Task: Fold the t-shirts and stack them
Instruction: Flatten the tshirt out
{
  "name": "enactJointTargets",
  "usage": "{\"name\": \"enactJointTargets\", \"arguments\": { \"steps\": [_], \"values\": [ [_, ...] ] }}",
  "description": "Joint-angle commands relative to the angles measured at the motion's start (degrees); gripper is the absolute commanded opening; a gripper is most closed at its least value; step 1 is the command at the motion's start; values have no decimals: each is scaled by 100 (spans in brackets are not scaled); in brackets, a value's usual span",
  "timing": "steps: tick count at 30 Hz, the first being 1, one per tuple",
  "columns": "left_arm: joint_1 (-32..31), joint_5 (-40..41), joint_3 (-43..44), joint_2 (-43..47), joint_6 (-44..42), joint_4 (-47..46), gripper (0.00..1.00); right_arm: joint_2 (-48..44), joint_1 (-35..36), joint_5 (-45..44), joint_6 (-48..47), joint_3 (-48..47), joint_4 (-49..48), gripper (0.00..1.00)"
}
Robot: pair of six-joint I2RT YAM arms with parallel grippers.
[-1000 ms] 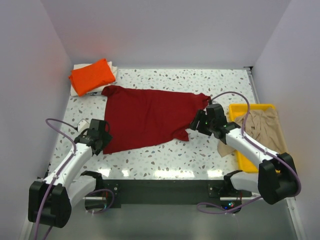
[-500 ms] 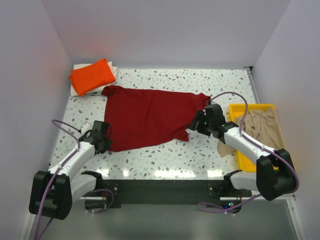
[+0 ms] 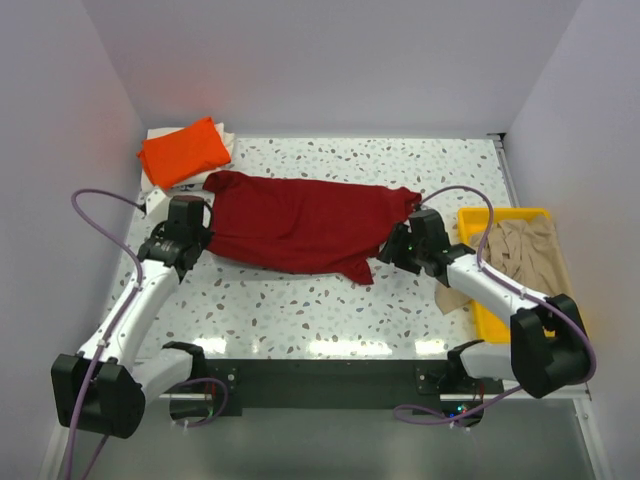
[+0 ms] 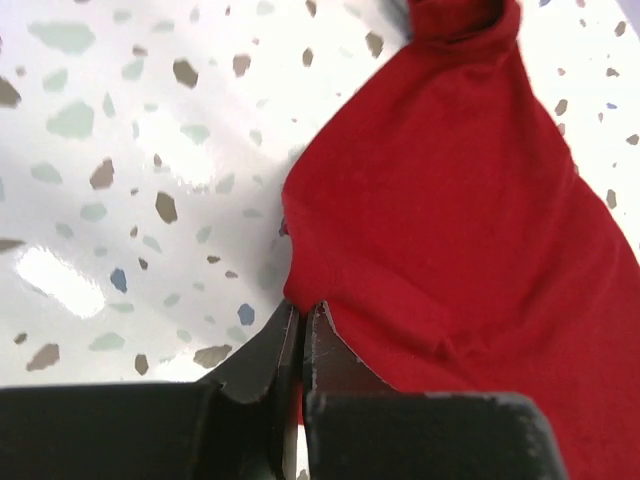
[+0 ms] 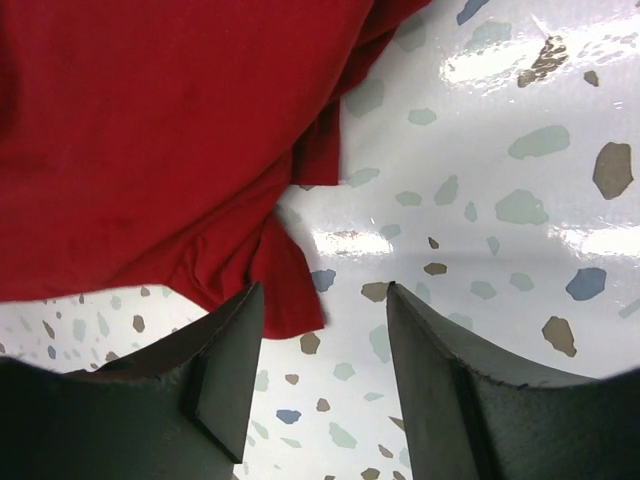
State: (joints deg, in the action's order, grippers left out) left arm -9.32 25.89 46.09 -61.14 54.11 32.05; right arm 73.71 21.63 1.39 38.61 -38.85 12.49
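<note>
A dark red t-shirt (image 3: 300, 222) lies across the middle of the table, its near edge doubled back. My left gripper (image 3: 192, 235) is shut on the shirt's left edge; in the left wrist view the fingertips (image 4: 302, 310) pinch the red cloth (image 4: 460, 200). My right gripper (image 3: 396, 247) hovers open at the shirt's right near corner. In the right wrist view the jaws (image 5: 322, 290) stand apart over the table, and the cloth's corner (image 5: 290, 290) lies by the left finger. A folded orange t-shirt (image 3: 182, 151) rests on a whitish one (image 3: 228, 140) at the back left. A beige-tan t-shirt (image 3: 522, 250) sits crumpled in the tray.
A yellow tray (image 3: 500, 213) stands at the right edge, with tan cloth spilling over its near left side (image 3: 450, 296). White walls close in the table on the left, back and right. Speckled tabletop (image 3: 320, 305) shows in front of the red shirt.
My left gripper shut on the red shirt's near left hem and carried it toward the back, so the shirt's near edge is doubled over. The right gripper hardly moved and its jaws narrowed a little.
</note>
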Motion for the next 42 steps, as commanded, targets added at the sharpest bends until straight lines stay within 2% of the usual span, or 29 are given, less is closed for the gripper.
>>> {"name": "enactJointTargets", "arguments": {
  "steps": [1,8,15,18,19,21,22,25,27,31,35,39,42],
  "values": [
    [97,373,549,42,-734,-15,0,99,8,308,59,62,-308,55],
    [88,268,990,-143,-1227,-85,0,397,447,371,41,1,-546,54],
    [115,127,1113,-196,-1456,-182,0,1197,1308,-121,103,-474,-748,57],
    [115,22,1113,-240,-1499,-208,0,1540,1476,-384,208,-615,-757,55],
    [115,4,1113,-240,-1526,-234,0,1584,1493,-402,243,-632,-757,44],
    [124,-57,1113,-240,-1570,-261,0,1541,1493,-464,270,-641,-722,30],
    [124,-58,1131,-249,-1613,-270,0,1480,1494,-525,261,-650,-661,16],
    [124,-58,1175,-240,-1719,-278,0,1041,1485,-543,209,-790,-222,1],
    [124,-67,1227,-231,-1763,-270,0,742,1511,-499,165,-975,252,0],
    [124,-163,1298,-187,-1816,-287,0,-416,1625,-464,33,-1282,1043,0],
    [132,-190,1385,-179,-1869,-314,0,-901,1669,-175,-11,-1581,1711,0],
    [150,-190,1456,-205,-1930,-323,0,-850,1949,90,111,-1582,1626,1],
    [176,-224,1473,-258,-1948,-323,0,-359,2204,133,138,-1704,1449,10]
  ]
}}
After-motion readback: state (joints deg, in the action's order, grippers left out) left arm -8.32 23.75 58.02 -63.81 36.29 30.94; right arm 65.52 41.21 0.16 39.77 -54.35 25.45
